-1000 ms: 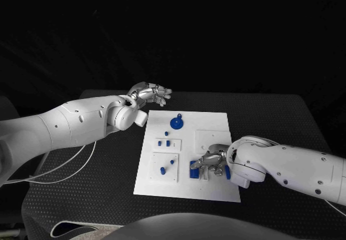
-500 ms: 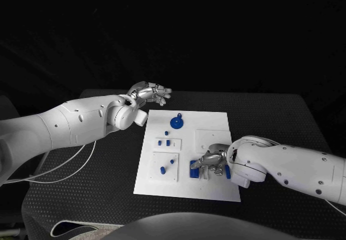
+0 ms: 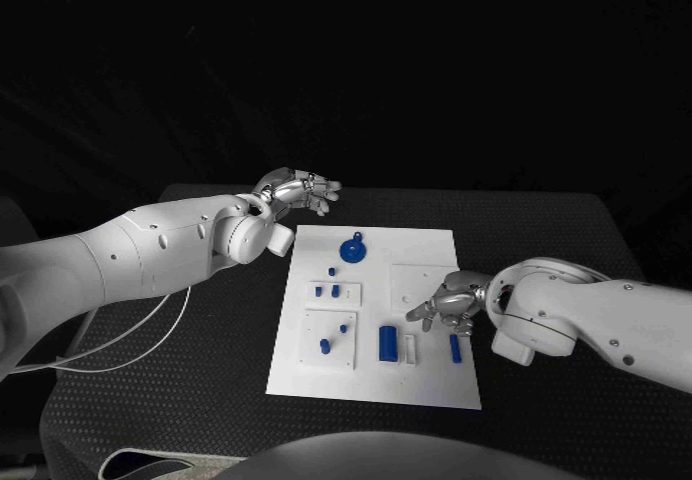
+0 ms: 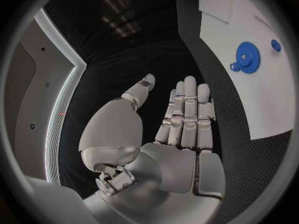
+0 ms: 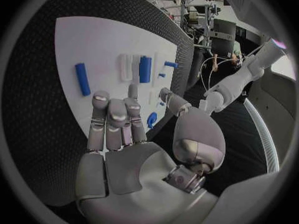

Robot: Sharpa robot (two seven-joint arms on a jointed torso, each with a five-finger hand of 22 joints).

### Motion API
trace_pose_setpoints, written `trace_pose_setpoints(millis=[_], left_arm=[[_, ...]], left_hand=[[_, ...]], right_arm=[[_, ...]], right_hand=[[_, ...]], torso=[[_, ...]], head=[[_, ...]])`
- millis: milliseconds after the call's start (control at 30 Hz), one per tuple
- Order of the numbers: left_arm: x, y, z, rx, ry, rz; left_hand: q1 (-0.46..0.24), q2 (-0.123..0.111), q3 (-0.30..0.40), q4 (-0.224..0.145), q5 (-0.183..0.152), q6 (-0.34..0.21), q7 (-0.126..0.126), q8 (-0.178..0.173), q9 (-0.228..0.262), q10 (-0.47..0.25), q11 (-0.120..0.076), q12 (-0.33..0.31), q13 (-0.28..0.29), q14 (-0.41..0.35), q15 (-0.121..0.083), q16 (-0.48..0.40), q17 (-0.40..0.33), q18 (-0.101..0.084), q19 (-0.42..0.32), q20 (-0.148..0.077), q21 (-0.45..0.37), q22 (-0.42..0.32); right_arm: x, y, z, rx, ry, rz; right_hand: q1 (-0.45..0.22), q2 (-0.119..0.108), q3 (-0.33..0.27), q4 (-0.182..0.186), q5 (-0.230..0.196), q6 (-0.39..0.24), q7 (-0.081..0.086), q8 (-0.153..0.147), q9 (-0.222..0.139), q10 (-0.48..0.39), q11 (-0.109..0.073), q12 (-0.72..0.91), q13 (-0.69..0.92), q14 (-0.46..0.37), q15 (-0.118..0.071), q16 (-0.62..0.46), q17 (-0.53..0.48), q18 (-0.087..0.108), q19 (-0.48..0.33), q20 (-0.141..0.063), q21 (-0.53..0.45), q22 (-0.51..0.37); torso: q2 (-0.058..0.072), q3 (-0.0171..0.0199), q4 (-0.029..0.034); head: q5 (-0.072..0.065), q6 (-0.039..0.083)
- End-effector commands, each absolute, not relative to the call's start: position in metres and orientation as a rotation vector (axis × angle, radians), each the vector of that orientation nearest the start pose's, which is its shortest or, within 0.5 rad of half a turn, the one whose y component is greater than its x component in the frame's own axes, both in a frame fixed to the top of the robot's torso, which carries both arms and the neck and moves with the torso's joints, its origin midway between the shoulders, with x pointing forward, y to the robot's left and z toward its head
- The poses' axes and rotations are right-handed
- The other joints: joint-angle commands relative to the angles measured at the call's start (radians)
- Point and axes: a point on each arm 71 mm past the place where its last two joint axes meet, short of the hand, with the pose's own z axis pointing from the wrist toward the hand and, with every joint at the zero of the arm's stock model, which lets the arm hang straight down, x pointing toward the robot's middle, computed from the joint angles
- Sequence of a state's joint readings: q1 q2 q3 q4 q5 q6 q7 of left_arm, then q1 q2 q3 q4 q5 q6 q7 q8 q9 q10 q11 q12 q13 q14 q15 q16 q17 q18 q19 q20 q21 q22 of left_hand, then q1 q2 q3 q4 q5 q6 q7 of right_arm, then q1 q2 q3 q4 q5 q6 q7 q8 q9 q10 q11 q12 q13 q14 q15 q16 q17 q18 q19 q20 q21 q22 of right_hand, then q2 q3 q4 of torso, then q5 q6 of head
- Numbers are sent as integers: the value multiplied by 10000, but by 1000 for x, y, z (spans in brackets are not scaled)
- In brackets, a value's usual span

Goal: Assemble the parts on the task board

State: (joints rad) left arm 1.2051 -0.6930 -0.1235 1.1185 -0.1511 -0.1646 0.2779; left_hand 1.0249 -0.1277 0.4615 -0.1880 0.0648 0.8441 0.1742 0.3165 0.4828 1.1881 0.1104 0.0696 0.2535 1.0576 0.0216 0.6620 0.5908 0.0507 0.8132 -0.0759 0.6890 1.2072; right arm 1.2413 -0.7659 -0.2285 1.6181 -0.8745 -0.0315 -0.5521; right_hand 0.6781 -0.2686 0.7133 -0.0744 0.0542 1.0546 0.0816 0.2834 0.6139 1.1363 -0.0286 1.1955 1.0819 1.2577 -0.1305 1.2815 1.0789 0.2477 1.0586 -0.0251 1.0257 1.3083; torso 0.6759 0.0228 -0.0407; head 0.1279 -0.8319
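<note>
The white task board [image 3: 427, 243] lies in the middle of the black table. On it are a blue gear [image 3: 353, 247], five short blue pegs [image 3: 327, 291], a thick blue block [image 3: 388, 343] next to a white piece, and a slim blue bar [image 3: 456, 347]. My right hand [image 3: 449, 301] hovers over the board's right side, just beyond the bar, fingers apart and holding nothing. The right wrist view has this hand [image 5: 117, 122] spread, with the bar [image 5: 81, 78] and the block [image 5: 145, 68] past its fingertips. My left hand [image 3: 300, 189] floats beyond the board's far left corner, fingers straight [image 4: 184, 118], empty.
Raised white square plates [image 3: 330, 335] sit on the board's left half, carrying small blue pieces [image 3: 325, 346]. In the left wrist view the gear [image 4: 247, 50] lies on the board [image 4: 231, 21] off to the hand's side. A white cable [image 3: 137, 335] trails on the table's left.
My right hand has let go and lifted away from the blue block, moving toward the board's right edge. The block and the bar now lie uncovered. The left hand has hardly moved.
</note>
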Motion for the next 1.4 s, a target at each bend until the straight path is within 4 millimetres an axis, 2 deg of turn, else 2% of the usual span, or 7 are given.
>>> trace_pose_setpoints(millis=[33,367,567,767,1000,1200,1400], left_arm=[[544,249,-231,-10250,16069,-13027],[544,245,-231,-10226,16124,-13101],[544,245,-231,-10213,16093,-13100],[544,244,-231,-10224,16106,-13085],[544,243,-231,-10210,16139,-13127],[544,242,-231,-10201,16161,-13165],[543,242,-231,-10248,16203,-13103]], left_hand=[[-104,13,21,65,19,-55,2,3,-9,-17,58,56,-13,52,1,-38,12,100,35,-10,-61,16],[-100,19,25,67,20,-53,0,6,-9,-16,56,58,-12,59,-1,-42,22,103,40,-12,-63,22],[-213,-30,-31,131,-16,-49,-1,15,-11,-11,56,62,-11,50,6,-75,54,91,22,-3,-89,42],[-247,-13,-39,167,-15,55,-47,80,10,8,46,74,-7,39,9,-110,88,88,-3,-2,-115,68],[-311,-33,-64,212,-17,9,-32,56,-6,-5,50,67,-10,36,13,-137,120,82,-23,2,-135,93],[-340,-25,-74,235,-20,17,-35,62,-6,-3,50,68,-10,37,13,-148,134,81,-26,3,-141,104],[-344,-21,-75,242,-14,-23,-22,42,-17,-17,54,61,-14,33,14,-162,150,83,-31,1,-150,116]], right_arm=[[430,-169,-254,2791,24465,5543],[437,-216,-252,2146,24564,3837],[433,-229,-263,1565,24786,2585],[428,-229,-276,1101,24895,2148],[425,-221,-291,334,24446,1781],[421,-211,-296,233,24494,2056],[421,-206,-303,338,24784,2080]], right_hand=[[197,23,-36,-55,-52,-67,-17,52,24,12,-22,-34,17,-24,-44,67,-14,141,15,-77,39,18],[936,266,-47,-418,-40,-46,-29,122,179,103,-33,-16,39,18,-53,110,-59,141,91,-102,57,-19],[970,301,-17,-339,-54,-28,-39,146,233,173,-42,45,126,34,-58,140,-62,141,111,-94,60,-33],[783,391,36,-23,-54,-41,-41,155,300,171,-45,47,147,43,-61,173,-67,141,134,-80,60,-52],[787,338,73,6,-54,-59,-42,149,322,134,-44,18,125,34,-57,177,-72,141,117,-85,57,-52],[785,239,147,89,-55,-60,-42,152,356,136,-43,15,136,28,-54,183,-82,141,111,-89,59,-55],[824,327,207,127,-54,-35,-50,169,389,210,-51,71,204,34,-59,196,-89,141,124,-98,73,-54]], torso=[[2,-5,-29],[19,-7,-4],[19,19,-49],[28,15,-31],[27,2,-5],[46,8,-27],[41,0,-1]], head=[[-51,85],[-299,241],[-372,265],[-435,237],[-452,204],[-444,154],[-452,127]])
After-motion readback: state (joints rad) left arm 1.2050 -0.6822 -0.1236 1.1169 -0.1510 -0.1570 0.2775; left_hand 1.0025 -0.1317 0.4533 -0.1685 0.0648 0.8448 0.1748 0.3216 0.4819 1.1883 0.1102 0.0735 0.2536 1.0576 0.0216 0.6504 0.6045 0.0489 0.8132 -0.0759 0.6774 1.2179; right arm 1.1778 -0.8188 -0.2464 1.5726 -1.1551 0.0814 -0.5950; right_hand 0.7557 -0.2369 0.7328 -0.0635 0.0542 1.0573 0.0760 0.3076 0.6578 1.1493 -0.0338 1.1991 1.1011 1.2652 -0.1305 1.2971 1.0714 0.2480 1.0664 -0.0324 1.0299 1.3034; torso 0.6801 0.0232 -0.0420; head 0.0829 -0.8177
